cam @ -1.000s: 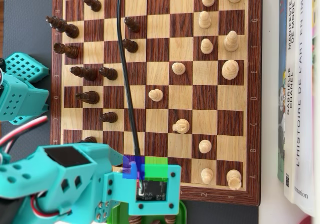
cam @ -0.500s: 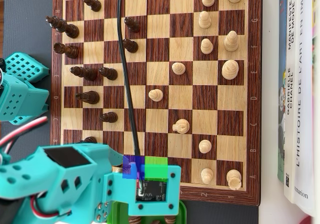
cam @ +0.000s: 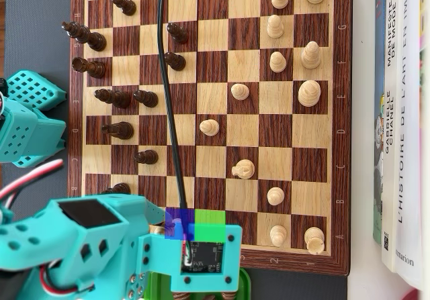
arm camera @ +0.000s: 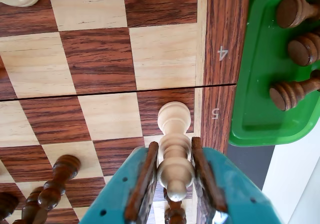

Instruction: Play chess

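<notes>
Jaws of my teal tool [arm camera: 174, 176] sit closed on the stem of a pale turned-wood chess piece [arm camera: 174, 134], so piece and tool share one line; its base points away from the wrist camera, at or just above a dark edge square by the border mark 5. I judge any move runs along that axis. Beyond lies the green plastic tray [arm camera: 252, 119] of dark pieces. Overhead, the arm hides the grip, tool and piece.
</notes>
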Controlling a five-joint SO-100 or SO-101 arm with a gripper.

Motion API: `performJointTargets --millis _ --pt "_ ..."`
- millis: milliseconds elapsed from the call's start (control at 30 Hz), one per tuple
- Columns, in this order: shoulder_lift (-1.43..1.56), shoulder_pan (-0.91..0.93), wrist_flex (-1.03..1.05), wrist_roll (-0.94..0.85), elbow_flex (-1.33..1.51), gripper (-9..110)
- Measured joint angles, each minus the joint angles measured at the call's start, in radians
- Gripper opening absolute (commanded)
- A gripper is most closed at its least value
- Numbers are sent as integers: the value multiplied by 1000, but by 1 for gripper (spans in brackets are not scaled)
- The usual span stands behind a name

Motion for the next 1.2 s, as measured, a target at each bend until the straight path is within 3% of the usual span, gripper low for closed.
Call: performJointTargets --millis 1200 --pt "-64 -83 18 0 -138 10"
